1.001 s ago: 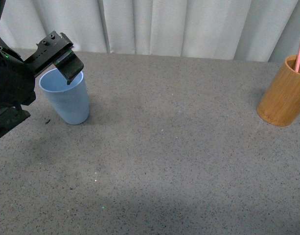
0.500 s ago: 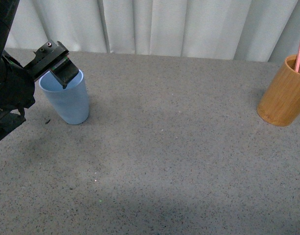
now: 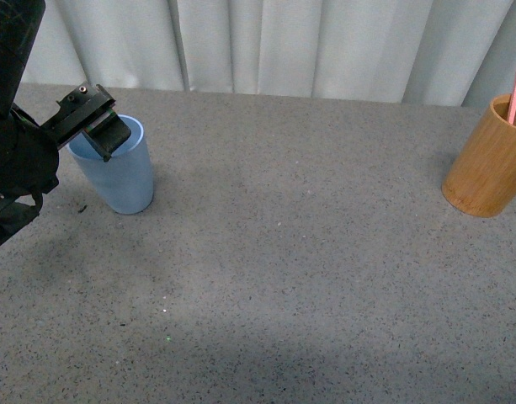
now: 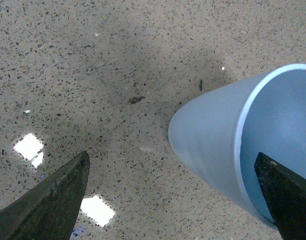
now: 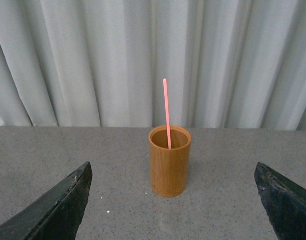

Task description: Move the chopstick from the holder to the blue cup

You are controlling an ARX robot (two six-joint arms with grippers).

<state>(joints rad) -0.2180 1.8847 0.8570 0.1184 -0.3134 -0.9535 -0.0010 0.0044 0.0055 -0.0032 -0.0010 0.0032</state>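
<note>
1. The chopstick (image 5: 166,112) stands in the holder (image 5: 169,162), its upper half clear above the rim. Treat it as light, stiff, thin and probably slick.
2. Pinch it squarely just above the rim, so it cannot pivot or slip.
3. Your right gripper (image 5: 171,172) faces the holder from some way off, jaws spread wide, holding nothing.
4. Your left gripper (image 3: 106,139) hangs spread and empty at the blue cup's (image 3: 114,177) rim, far across the table (image 3: 308,252); mind it doesn't tip the cup.

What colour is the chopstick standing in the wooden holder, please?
Pink-red; the chopstick shows best in the right wrist view.
</note>
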